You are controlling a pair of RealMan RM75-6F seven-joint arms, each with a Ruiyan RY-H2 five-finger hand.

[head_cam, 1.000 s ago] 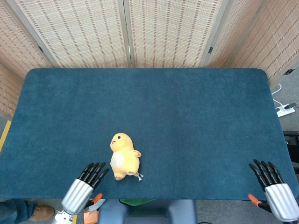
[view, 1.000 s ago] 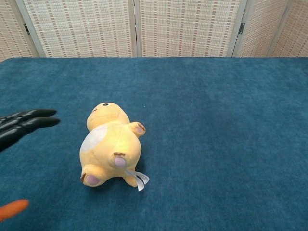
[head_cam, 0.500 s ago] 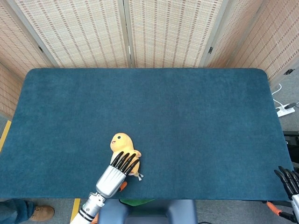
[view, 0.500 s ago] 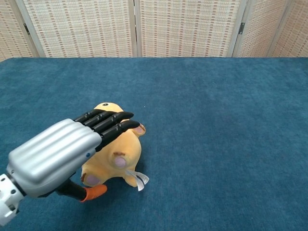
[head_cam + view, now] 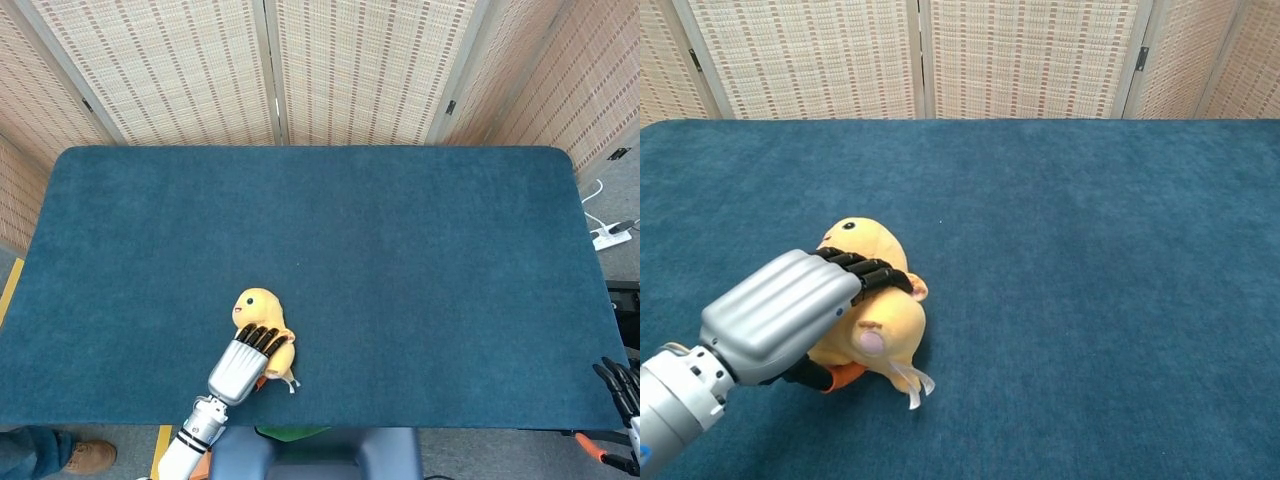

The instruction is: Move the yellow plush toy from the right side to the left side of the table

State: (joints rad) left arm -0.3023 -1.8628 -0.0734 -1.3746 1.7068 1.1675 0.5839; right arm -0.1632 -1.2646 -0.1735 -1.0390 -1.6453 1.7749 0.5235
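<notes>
Below my left hand (image 5: pixel 790 310) stretches the blue table (image 5: pixel 400 250); that hand is curled over and clamped on the yellow plush toy (image 5: pixel 880 300), whose head pokes out just beyond the fingers (image 5: pixel 875 270). I judge the grasp step under way. Next I must lift and carry it leftward. My right hand (image 5: pixel 622 385) waits well apart, fingers seemingly apart, holding nothing.

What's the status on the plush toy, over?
Left hand wrapped over yellow plush toy, fingers curled around its body. Toy low on blue table, left of centre. Right hand at table's edge, holding nothing. Nothing blocking.
</notes>
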